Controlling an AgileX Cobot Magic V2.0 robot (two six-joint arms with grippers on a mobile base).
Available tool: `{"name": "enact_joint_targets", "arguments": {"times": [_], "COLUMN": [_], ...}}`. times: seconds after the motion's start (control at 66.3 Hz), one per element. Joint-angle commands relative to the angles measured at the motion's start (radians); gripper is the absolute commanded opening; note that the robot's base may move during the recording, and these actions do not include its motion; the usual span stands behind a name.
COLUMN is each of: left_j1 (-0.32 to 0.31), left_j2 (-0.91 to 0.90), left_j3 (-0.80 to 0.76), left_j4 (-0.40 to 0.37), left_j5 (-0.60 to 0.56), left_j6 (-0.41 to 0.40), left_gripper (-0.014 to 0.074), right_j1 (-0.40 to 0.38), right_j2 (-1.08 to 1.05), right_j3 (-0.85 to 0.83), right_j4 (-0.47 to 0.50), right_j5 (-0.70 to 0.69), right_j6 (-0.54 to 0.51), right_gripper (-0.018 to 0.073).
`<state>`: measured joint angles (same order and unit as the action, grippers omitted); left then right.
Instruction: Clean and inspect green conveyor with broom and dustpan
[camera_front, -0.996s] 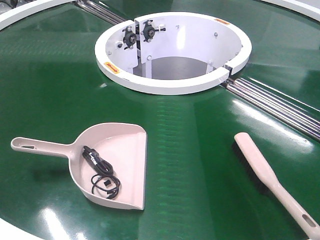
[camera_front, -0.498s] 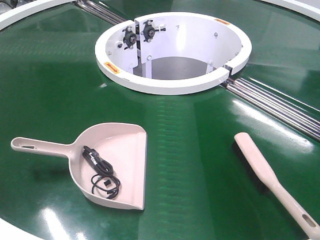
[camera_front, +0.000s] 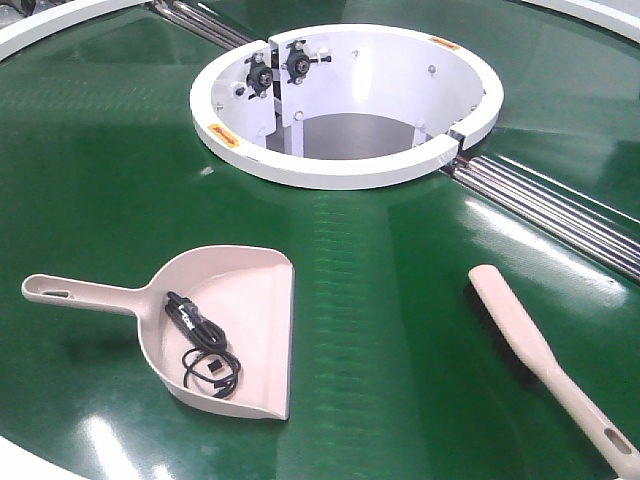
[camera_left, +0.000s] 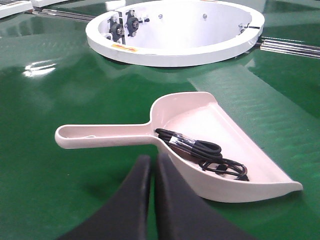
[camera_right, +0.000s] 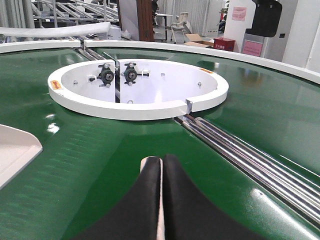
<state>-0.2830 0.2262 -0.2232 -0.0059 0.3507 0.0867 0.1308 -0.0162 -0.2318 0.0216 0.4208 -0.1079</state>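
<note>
Front view: dustpan (camera_front: 225, 325) lies on the green conveyor (camera_front: 400, 300) at left, mouth toward the right, a coiled black cable (camera_front: 205, 350) inside it; broom (camera_front: 550, 365) lies well apart at right, with the white ring opening (camera_front: 345, 170) beyond both. Left wrist view: left gripper (camera_left: 151, 165), fingers pressed together and holding nothing, hovers well above the belt, short of the dustpan. Right wrist view: right gripper (camera_right: 161, 165), fingers pressed together with a pale strip showing beyond them, above the belt near the steel rollers (camera_right: 250, 155); that strip is the broom, lying on the belt.

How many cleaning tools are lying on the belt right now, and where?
2. The dustpan lies front left on the green belt, a black cable coiled inside it. The brush lies front right, handle toward the near edge. None seems hidden.
</note>
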Motion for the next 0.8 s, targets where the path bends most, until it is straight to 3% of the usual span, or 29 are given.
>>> {"name": "enact_joint_targets", "arguments": {"times": [0.0, 0.438, 0.694, 0.785], "left_j1": [-0.002, -0.002, 0.016, 0.059], "left_j2": [0.013, -0.046, -0.19, -0.213], "left_j3": [-0.028, 0.025, 0.281, 0.279], "left_j4": [-0.006, 0.014, 0.028, -0.017], "left_j5": [-0.077, -0.129, -0.5, -0.479], "left_j6": [-0.005, -0.005, -0.011, -0.012], "left_gripper": [-0.0008, -0.0008, -0.0008, -0.0007], "right_j1": [-0.006, -0.006, -0.006, -0.006], "right_j2": [-0.009, -0.009, -0.009, -0.009], "right_j3": [-0.024, -0.024, -0.024, -0.024], "right_j4": [0.0, 0.0, 0.0, 0.0], "right_j5": [-0.078, -0.078, -0.078, -0.078], "right_j6": [-0.002, -0.002, -0.002, -0.002], "right_gripper": [-0.0009, -0.0009, -0.0009, -0.0009]}}
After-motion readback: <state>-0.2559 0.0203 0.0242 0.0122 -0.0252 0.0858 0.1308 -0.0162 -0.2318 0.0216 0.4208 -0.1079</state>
